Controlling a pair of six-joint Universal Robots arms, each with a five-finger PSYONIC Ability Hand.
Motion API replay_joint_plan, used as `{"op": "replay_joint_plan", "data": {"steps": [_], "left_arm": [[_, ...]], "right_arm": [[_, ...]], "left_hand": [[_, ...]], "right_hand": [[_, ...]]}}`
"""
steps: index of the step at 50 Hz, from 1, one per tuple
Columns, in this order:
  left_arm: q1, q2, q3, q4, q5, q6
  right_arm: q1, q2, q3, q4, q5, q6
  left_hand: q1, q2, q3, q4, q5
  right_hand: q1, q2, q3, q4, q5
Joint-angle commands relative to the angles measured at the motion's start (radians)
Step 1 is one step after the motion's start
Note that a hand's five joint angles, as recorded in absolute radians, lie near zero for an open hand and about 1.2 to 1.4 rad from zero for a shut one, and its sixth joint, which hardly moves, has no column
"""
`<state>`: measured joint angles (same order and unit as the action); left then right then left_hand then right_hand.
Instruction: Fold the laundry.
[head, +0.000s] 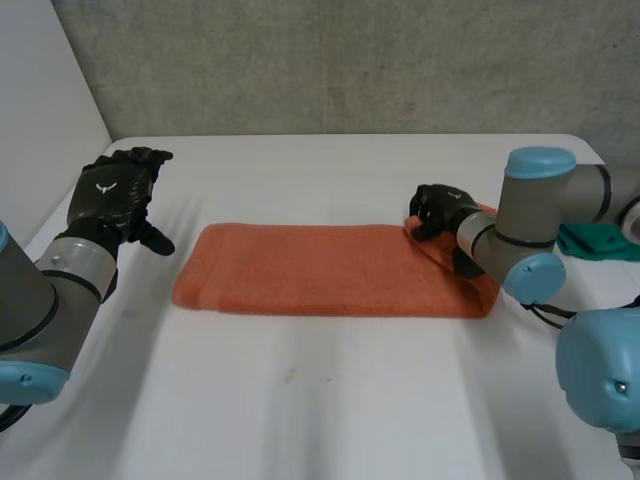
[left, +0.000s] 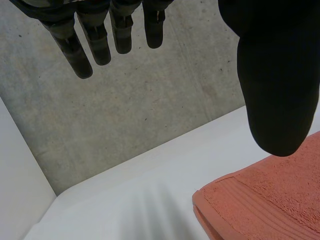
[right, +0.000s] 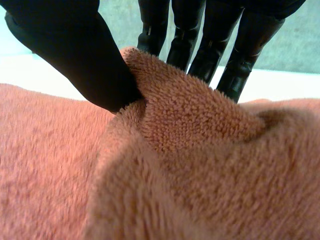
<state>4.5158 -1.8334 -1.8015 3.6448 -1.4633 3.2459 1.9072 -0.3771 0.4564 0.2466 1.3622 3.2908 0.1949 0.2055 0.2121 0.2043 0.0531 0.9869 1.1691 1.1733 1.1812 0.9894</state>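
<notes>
An orange towel (head: 320, 270) lies folded into a long strip across the middle of the white table (head: 300, 400). My right hand (head: 437, 212) is at the towel's far right corner, and its thumb (right: 80, 55) and fingers (right: 200, 45) pinch a raised fold of the orange towel (right: 190, 115). My left hand (head: 112, 195) hovers above the table to the left of the towel, fingers straight and spread, holding nothing. In the left wrist view its fingers (left: 95, 40) and thumb (left: 280, 85) stand apart, and the orange towel's (left: 265, 200) left end shows in the lower right corner.
A green cloth (head: 598, 241) lies at the table's right edge behind my right arm. A grey concrete wall (head: 350, 60) runs behind the table and a white panel (head: 40, 110) borders its left side.
</notes>
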Motion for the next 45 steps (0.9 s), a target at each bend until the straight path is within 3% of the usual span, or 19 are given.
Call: {"op": "replay_joint_plan", "data": {"steps": [1, 7, 13, 19, 25, 26, 27, 33, 37, 42, 45], "left_arm": [[-0.010, 0.003, 0.001, 0.000, -0.002, 0.000], [-0.007, 0.014, 0.004, 0.000, -0.008, 0.000], [0.028, 0.055, 0.004, 0.003, -0.011, -0.002], [0.049, 0.060, 0.002, 0.003, -0.011, -0.003], [0.043, 0.054, 0.001, 0.002, -0.011, -0.003], [0.042, 0.054, 0.001, 0.000, -0.008, -0.003], [0.042, 0.052, 0.001, 0.000, -0.008, -0.003], [0.036, 0.049, -0.001, 0.000, -0.008, -0.002], [0.031, 0.048, -0.001, 0.000, -0.008, -0.002], [0.029, 0.048, -0.007, 0.000, -0.006, -0.002], [0.025, 0.046, -0.009, 0.000, -0.006, -0.002]], "right_arm": [[-0.022, -0.124, 0.068, -0.010, -0.002, -0.014], [-0.002, -0.155, -0.017, -0.084, -0.005, -0.006], [0.188, -0.120, -0.136, -0.193, -0.026, -0.010], [0.381, -0.034, -0.160, -0.312, -0.136, -0.013], [0.473, 0.067, -0.174, -0.303, -0.199, -0.033], [0.475, 0.078, -0.174, -0.278, -0.199, -0.051], [0.475, 0.082, -0.174, -0.259, -0.199, -0.065], [0.474, 0.046, -0.160, -0.135, -0.183, -0.155], [0.432, -0.029, -0.128, -0.047, -0.123, -0.177], [0.330, -0.133, 0.064, 0.037, -0.016, -0.223], [0.299, -0.183, 0.194, 0.025, 0.000, -0.256]], "left_hand": [[-0.017, -0.027, -0.034, -0.026, -0.049], [-0.020, -0.031, -0.038, -0.030, -0.053], [-0.020, -0.031, -0.038, -0.030, -0.053], [-0.020, -0.031, -0.038, -0.030, -0.053], [-0.020, -0.031, -0.038, -0.030, -0.053], [-0.020, -0.031, -0.038, -0.030, -0.053], [-0.020, -0.031, -0.038, -0.030, -0.053], [-0.020, -0.031, -0.038, -0.030, -0.053], [-0.020, -0.031, -0.038, -0.030, -0.053], [-0.020, -0.031, -0.038, -0.030, -0.053], [-0.020, -0.031, -0.038, -0.030, -0.053]], "right_hand": [[0.409, 0.227, 0.223, 0.215, 0.232], [0.409, 0.227, 0.223, 0.215, 0.232], [0.409, 0.227, 0.223, 0.215, 0.232], [0.409, 0.227, 0.223, 0.215, 0.232], [0.409, 0.227, 0.223, 0.215, 0.232], [-0.380, -0.562, -0.567, -0.574, -0.557], [-0.812, -0.995, -0.999, -1.007, -0.989], [-0.812, -0.995, -0.999, -1.007, -0.989], [-0.812, -0.995, -0.999, -1.007, -0.989], [-0.812, -0.995, -0.999, -1.007, -0.989], [-0.812, -0.995, -0.999, -1.007, -0.989]]}}
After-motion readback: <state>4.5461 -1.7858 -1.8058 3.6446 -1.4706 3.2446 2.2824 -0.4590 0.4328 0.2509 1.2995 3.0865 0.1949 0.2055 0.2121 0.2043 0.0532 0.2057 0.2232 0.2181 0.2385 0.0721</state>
